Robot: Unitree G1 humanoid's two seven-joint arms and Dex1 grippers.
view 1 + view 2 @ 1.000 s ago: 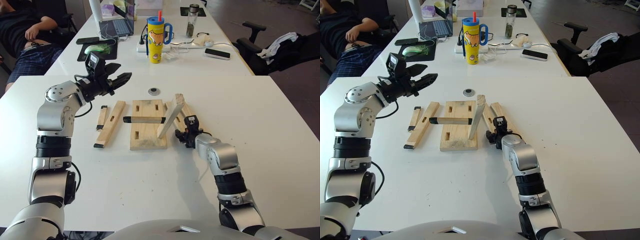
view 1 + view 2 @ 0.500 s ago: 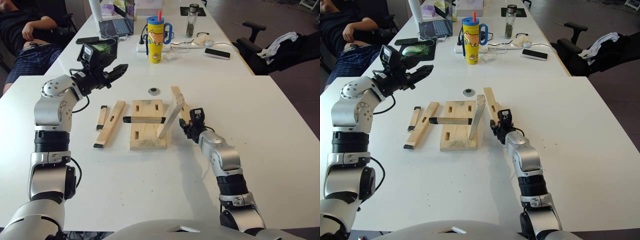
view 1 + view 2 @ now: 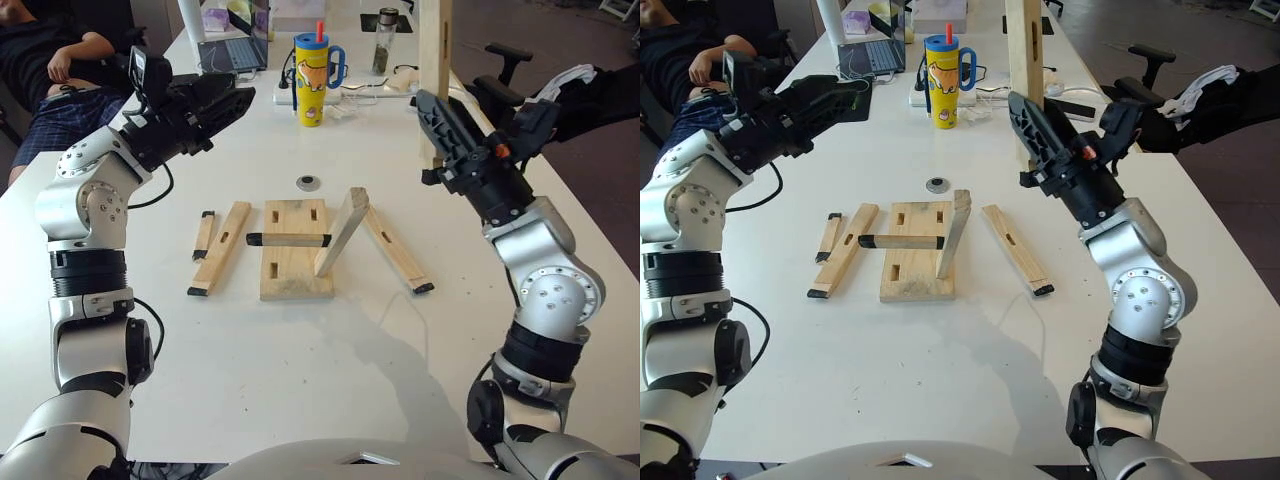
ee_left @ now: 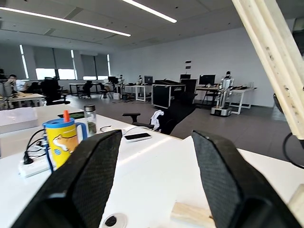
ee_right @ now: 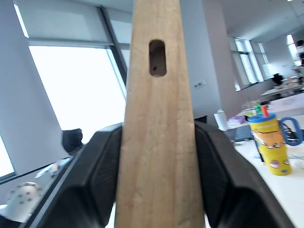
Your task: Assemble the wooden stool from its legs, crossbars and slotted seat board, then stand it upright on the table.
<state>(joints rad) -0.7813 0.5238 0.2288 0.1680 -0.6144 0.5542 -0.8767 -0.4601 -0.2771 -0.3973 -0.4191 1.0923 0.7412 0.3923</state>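
A second table (image 3: 400, 135) stands behind the white table (image 3: 300, 370). On it are a yellow cup (image 3: 311, 78), a laptop (image 3: 235, 48) and a bottle (image 3: 386, 40). A small round dark thing (image 3: 309, 182) lies just behind the seat board (image 3: 295, 278).

The seat board lies flat in the middle of the white table. 1 crossbar (image 3: 290, 239) lies across it from side to side. The leaning leg (image 3: 340, 232) stands with its low end on the board and tips up and to the right. It hides part of the board.

The right gripper (image 3: 435, 125) is high up on the right. Its fingers (image 5: 102, 175) pinch the held leg (image 3: 435, 60) from both sides. This leg points straight up, and its top goes out of sight. It blocks some of the things on the back table.

The left gripper (image 3: 225, 105) is up in the air on the left. Its fingers (image 4: 78, 185) are spread apart with nothing between them.

The leg on the right (image 3: 397, 250) lies flat and slants from the back to the front right. The leg on the left (image 3: 222, 248) and the short crossbar (image 3: 204, 235) lie flat side by side, pointing front to back.

I count 4 legs, 2 crossbars and 1 seat board.
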